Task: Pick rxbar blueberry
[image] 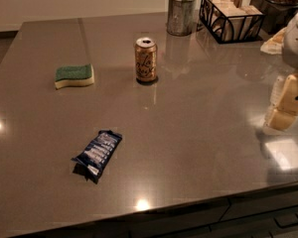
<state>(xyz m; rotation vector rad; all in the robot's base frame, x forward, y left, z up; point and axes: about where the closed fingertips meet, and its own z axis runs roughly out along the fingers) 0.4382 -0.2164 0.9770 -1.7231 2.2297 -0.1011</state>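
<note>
The rxbar blueberry (pixel 97 154) is a flat dark-blue wrapped bar with white lettering. It lies on the grey counter (pixel 188 133), towards the front left, angled from lower left to upper right. My gripper (pixel 287 103) is at the far right edge of the view, above the counter's right side and well away from the bar. It looks cream-coloured and is partly cut off by the frame edge. Nothing shows in it.
A gold drink can (pixel 146 59) stands upright behind the bar. A green-and-yellow sponge (pixel 74 76) lies at the left. A metal cup (pixel 181 14) and a black wire basket (pixel 231 18) stand at the back. The counter's front edge runs close below the bar.
</note>
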